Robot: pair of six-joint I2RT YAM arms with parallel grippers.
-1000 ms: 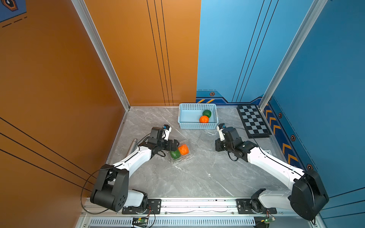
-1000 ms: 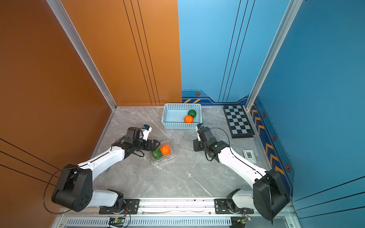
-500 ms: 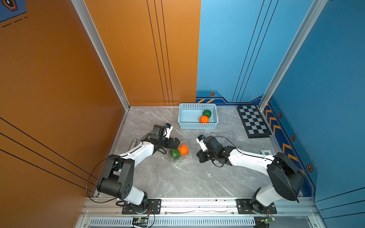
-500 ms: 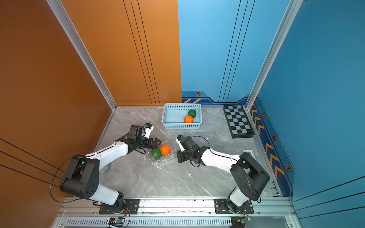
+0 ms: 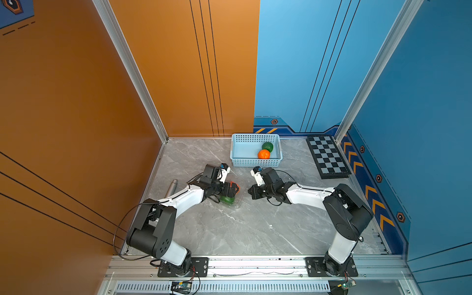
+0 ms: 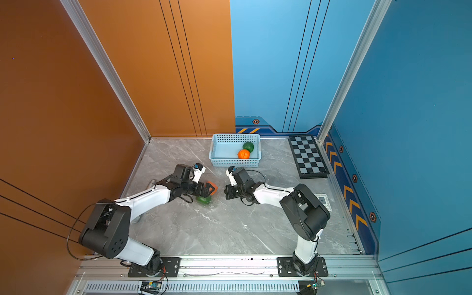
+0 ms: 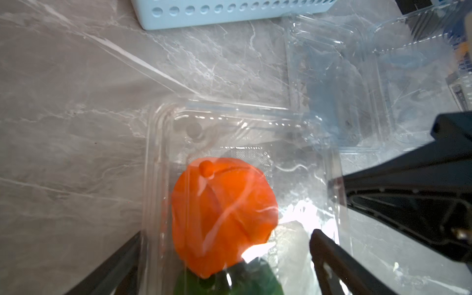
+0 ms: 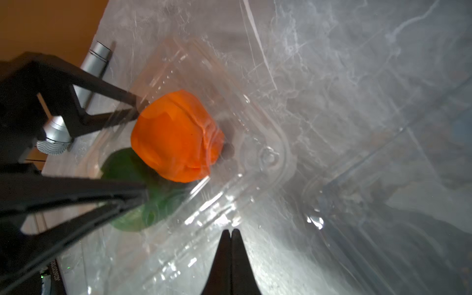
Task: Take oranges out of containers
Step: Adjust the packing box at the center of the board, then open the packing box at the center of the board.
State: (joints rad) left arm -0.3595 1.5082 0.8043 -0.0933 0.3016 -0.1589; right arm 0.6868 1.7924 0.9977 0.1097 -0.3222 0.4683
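A clear container (image 7: 153, 166) lies on the table's left half and holds a bright orange (image 7: 222, 217) beside a green orange (image 7: 229, 281). My left gripper (image 5: 231, 190) is open, with one finger on each side of the container's walls around the fruits. In the left wrist view its fingers (image 8: 102, 86) flank the orange (image 8: 176, 135) and the green one (image 8: 127, 184). My right gripper (image 8: 231, 231) is shut. Its tips rest against the clear plastic at the container's other side (image 5: 251, 192). Nothing shows between its fingers.
A light blue basket (image 5: 255, 136) at the back holds an orange (image 5: 263, 154) and a green fruit (image 5: 267, 146). An empty clear container (image 7: 332, 89) lies between the basket and the filled one. There is a metal cylinder (image 5: 172, 186) at the left and a checkerboard (image 5: 328, 159) at the back right.
My right arm has swung left from near the basket to the container, shut the whole way. My left gripper has moved a little further over the container and now straddles the fruits.
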